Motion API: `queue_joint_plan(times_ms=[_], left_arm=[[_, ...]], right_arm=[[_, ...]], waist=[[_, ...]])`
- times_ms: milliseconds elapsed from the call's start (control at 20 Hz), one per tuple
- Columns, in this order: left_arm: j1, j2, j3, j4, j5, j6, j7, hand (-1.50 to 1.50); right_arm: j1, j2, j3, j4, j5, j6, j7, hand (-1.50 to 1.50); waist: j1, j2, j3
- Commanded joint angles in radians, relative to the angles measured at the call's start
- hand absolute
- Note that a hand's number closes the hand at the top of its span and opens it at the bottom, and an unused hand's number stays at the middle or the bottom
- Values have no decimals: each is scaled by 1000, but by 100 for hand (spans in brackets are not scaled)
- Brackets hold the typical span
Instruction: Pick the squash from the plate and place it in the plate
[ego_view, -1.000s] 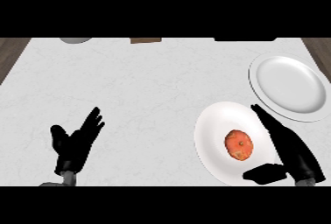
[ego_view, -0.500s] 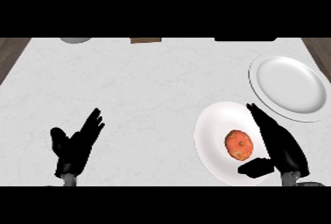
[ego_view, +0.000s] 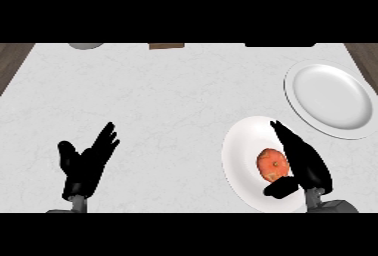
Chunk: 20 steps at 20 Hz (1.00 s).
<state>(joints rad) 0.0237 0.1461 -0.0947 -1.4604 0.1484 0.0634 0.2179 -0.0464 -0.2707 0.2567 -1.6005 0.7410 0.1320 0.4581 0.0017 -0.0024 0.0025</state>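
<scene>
I'm seeing my black right hand covering the right edge of the round orange squash and part of the near white plate. A grey object and a brown one are getting cut off at the counter's far edge.

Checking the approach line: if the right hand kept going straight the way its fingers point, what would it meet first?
Probably the far rim of the near plate, which the right hand is over; the squash lies beside its palm, not ahead. Height is unclear.
</scene>
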Motion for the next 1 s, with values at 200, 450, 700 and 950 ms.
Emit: queue_joint_plan(times_ms=[200, 450, 700, 950], left_arm=[[7, -8, 37, 88, 3, -48, -76, 0], [-56, 10, 70, 53, 7, -47, 46, 0], [0, -33, 25, 40, -37, -20, -14, 0], [-35, -40, -3, 9, -36, -33, 7, 0]], right_arm=[[-38, -2, 38, 138, 115, -26, -126, 150], [-3, -16, 11, 39, 141, 27, -102, 150], [47, -40, -49, -19, 143, -152, -237, 150], [-327, 202, -204, 216, 336, -287, 315, 150]], waist=[[1, 3, -3], [-3, 2, -3], [-10, 0, -2], [74, 27, -6]])
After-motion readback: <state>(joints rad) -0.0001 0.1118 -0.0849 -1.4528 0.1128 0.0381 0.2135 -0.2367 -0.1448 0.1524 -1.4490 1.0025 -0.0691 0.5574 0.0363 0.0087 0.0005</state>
